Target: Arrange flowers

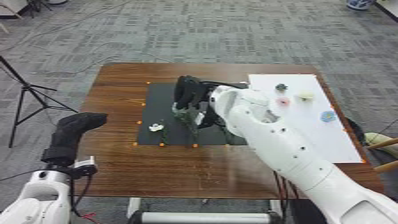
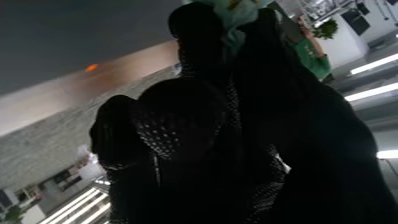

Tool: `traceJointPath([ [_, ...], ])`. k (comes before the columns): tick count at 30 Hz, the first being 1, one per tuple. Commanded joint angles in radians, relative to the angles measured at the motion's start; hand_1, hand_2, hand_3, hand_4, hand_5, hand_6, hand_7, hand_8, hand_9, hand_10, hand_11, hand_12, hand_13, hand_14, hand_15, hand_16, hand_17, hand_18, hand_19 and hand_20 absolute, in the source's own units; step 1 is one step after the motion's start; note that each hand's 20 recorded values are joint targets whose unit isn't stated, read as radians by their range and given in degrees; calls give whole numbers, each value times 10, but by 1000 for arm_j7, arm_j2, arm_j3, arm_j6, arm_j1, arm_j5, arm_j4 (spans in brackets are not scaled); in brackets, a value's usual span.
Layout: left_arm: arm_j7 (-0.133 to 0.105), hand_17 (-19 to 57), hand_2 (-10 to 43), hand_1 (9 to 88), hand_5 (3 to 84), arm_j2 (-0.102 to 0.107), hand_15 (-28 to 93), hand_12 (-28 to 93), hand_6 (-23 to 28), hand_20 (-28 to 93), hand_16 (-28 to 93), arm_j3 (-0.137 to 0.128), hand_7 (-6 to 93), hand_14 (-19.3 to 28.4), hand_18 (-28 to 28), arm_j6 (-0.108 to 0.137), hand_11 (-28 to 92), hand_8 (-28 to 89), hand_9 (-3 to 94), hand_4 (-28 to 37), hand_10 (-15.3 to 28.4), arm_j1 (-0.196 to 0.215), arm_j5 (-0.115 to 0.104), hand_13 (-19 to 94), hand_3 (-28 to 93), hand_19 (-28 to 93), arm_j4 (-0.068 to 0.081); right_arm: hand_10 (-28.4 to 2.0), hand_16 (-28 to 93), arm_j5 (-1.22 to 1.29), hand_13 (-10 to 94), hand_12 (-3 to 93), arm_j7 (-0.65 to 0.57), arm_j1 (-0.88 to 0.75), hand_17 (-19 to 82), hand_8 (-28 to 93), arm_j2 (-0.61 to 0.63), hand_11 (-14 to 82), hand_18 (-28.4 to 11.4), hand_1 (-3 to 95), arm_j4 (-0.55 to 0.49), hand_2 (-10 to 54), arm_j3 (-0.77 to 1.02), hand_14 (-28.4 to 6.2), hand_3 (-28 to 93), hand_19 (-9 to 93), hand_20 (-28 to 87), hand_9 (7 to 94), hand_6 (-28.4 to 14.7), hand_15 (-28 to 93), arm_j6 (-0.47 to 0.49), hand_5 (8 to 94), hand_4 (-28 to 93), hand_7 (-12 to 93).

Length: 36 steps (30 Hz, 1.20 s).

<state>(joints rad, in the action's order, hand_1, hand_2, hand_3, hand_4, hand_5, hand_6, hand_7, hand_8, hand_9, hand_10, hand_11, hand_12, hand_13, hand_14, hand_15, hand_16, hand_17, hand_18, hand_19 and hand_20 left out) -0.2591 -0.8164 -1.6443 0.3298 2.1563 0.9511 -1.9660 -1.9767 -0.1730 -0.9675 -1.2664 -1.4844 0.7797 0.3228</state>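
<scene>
The fingers of the right hand are close together, clamped on a pale green flower near their tips. In the head view this hand is above the dark mat on the desk; whether the flower touches the mat, I cannot tell. A white flower lies on the mat, near its left edge, the stem pointing toward the near edge. Orange marks dot the mat's border.

To the right of the mat lies a white board. On its far half are four small flowers: a dark green one, a pink one just nearer, a cream one to the right of those two, and a blue one closest to the board's right edge.

The left hand is at the desk's left edge, well apart from the flowers. A black tripod stands beyond that edge, on the grey floor.
</scene>
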Motion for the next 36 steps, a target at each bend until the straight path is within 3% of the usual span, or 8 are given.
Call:
traceJointPath([
  [1,-7,41,-11,216,591,-13,226,155,-2,228,32,30,290,154,148,-31,266,-107,559,-283,122,-27,-3,446,733,190,8,-74,373,-81,901,355,1,-60,548,58,-154,43,-158,589,57,-95,33,-26,611,932,525,915,30,536,-20,791,-205,224],
  [6,-8,42,-17,216,591,-20,230,152,-1,229,31,46,309,151,147,-40,280,-116,559,-283,119,-33,-3,448,739,184,14,-73,373,-107,907,331,3,-92,552,46,-228,34,-155,585,107,-95,79,-23,614,932,524,912,36,531,-29,786,-205,221],
  [10,-11,43,-20,219,597,-27,234,152,6,229,30,70,320,148,146,-44,294,-121,562,-283,121,-61,-2,450,741,180,26,-73,374,-93,913,295,-14,-110,557,33,-250,30,-152,583,130,-95,87,-20,606,932,523,898,39,523,-70,779,-198,222],
  [19,-9,39,-28,220,598,-31,244,146,8,231,26,66,333,147,148,-46,307,-127,558,-283,124,-51,-1,448,748,181,23,-79,378,-181,913,227,34,-118,556,18,-235,39,-149,580,155,-76,66,-25,588,932,515,840,40,479,-171,758,-185,209],
  [28,-6,36,-29,219,598,-33,258,142,8,230,22,62,329,154,149,-54,308,-128,557,-283,131,-46,3,445,750,184,18,-100,378,-199,897,195,32,-121,549,33,-224,71,-148,556,155,-72,83,-30,585,932,508,774,33,480,-116,741,-165,204],
  [32,-2,35,-33,221,598,-33,262,142,7,230,19,62,326,154,149,-61,309,-127,556,-283,130,-51,5,444,750,185,20,-115,369,-181,886,150,8,-111,542,29,-207,99,-146,531,135,-88,80,-33,594,932,505,721,24,485,-82,688,-157,185],
  [36,1,33,-37,225,598,-33,264,142,6,229,18,62,321,155,149,-64,307,-127,556,-283,131,-54,9,444,749,183,20,-132,356,-156,878,138,0,-105,536,-103,-198,88,-149,454,118,-95,90,-38,677,932,484,660,41,476,-50,600,-165,170],
])
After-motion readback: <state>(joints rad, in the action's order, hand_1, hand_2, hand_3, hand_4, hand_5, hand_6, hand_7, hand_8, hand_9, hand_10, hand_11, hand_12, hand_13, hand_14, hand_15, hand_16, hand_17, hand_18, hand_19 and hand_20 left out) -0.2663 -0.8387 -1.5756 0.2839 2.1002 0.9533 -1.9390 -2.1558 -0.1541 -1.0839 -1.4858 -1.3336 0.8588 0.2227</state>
